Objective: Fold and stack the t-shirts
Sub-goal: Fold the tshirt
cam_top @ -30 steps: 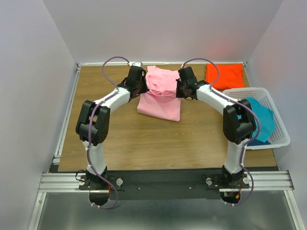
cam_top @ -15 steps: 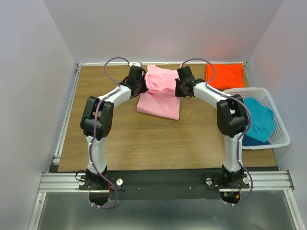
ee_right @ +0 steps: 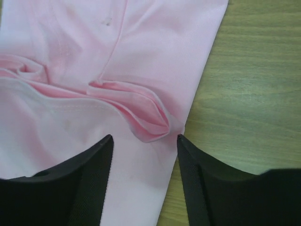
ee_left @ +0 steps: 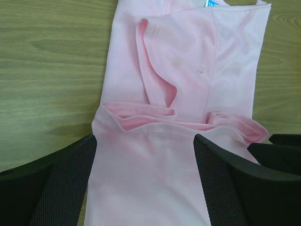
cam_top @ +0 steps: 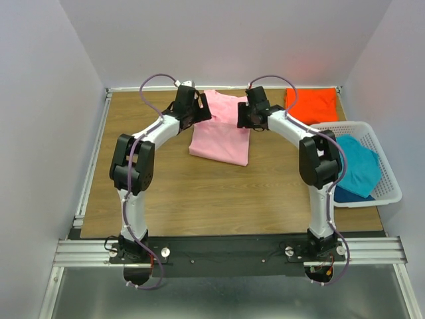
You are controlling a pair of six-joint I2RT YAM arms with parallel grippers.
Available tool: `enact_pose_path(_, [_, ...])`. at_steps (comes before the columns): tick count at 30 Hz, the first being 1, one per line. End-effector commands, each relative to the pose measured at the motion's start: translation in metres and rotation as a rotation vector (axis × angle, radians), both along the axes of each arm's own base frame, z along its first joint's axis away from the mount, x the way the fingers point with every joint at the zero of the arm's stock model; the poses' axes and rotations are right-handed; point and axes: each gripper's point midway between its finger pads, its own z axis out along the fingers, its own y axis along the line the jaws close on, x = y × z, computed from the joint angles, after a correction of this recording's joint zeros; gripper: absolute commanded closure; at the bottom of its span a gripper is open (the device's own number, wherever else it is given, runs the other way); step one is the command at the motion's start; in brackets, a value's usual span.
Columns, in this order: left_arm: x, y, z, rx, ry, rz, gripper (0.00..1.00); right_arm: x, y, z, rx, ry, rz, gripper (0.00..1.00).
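Both arms shifted toward far edge since a second ago; pink t-shirt [cam_top: 220, 136] now flatter, folded, far-centre on table [cam_top: 199, 193]. Left gripper [cam_top: 201, 113], right gripper [cam_top: 242, 118] straddle its far end, jaws apart. Orange t-shirt [cam_top: 311, 104] far right; teal t-shirt [cam_top: 358, 166] in basket [cam_top: 390, 174].

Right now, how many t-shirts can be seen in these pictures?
3. The pink t-shirt lies at the far middle of the table, the orange t-shirt in the far right corner, the teal t-shirt in the white basket; darker blue cloth under it may be another.
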Motion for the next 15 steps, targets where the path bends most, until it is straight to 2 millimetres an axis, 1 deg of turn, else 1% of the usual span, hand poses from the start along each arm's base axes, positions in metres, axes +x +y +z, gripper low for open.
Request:
enact_pose_path(1, [-0.017,0.003,0.05,-0.011,-0.088,0.029,0.08,-0.007,0.007,0.047,0.073,-0.06,0.056,0.35])
enact_pose_path(2, [-0.022,-0.001,0.064,-0.028,-0.123,0.024,0.08,-0.022,0.017,0.04,0.123,-0.015,0.101,0.01])
enact_pose_path(3, [-0.028,-0.005,0.064,-0.033,-0.127,0.009,0.08,-0.026,0.021,0.05,0.157,-0.026,0.115,0.0])
enact_pose_path(4, [-0.04,-0.013,0.054,-0.04,-0.104,-0.023,0.08,-0.032,0.024,0.048,0.181,-0.012,0.133,0.0])
enact_pose_path(5, [-0.044,-0.018,0.054,-0.056,-0.106,-0.041,0.08,-0.043,0.027,0.04,0.203,0.017,0.15,0.0])
enact_pose_path(6, [-0.049,-0.021,0.054,-0.069,-0.105,-0.056,0.08,-0.05,0.033,0.037,0.24,0.04,0.177,0.0])
enact_pose_path(7, [-0.062,-0.028,0.042,-0.095,-0.071,-0.108,0.08,-0.053,0.037,0.039,0.262,0.034,0.183,0.0])
enact_pose_path(8, [-0.067,-0.03,0.036,-0.107,-0.057,-0.123,0.08,-0.055,0.039,0.038,0.277,0.04,0.189,0.0])
enact_pose_path(9, [-0.068,-0.035,0.036,-0.132,-0.071,-0.139,0.08,-0.058,0.041,0.035,0.292,0.049,0.191,0.0])
enact_pose_path(10, [-0.072,-0.037,0.029,-0.139,-0.056,-0.153,0.08,-0.057,0.043,0.034,0.301,0.049,0.198,0.0])
enact_pose_path(11, [-0.079,-0.037,0.017,-0.144,-0.031,-0.166,0.08,-0.055,0.045,0.028,0.301,0.058,0.2,0.0])
enact_pose_path(12, [-0.081,-0.036,0.01,-0.141,-0.015,-0.165,0.08,-0.052,0.046,0.025,0.301,0.061,0.203,0.0])
enact_pose_path(13, [-0.088,-0.034,-0.002,-0.136,0.011,-0.166,0.08,-0.046,0.05,0.03,0.308,0.048,0.208,0.0])
enact_pose_path(14, [-0.091,-0.035,-0.007,-0.139,0.023,-0.17,0.08,-0.043,0.052,0.029,0.309,0.048,0.213,0.0])
enact_pose_path(15, [-0.099,-0.036,-0.018,-0.145,0.044,-0.188,0.08,-0.04,0.053,0.018,0.304,0.064,0.213,0.0])
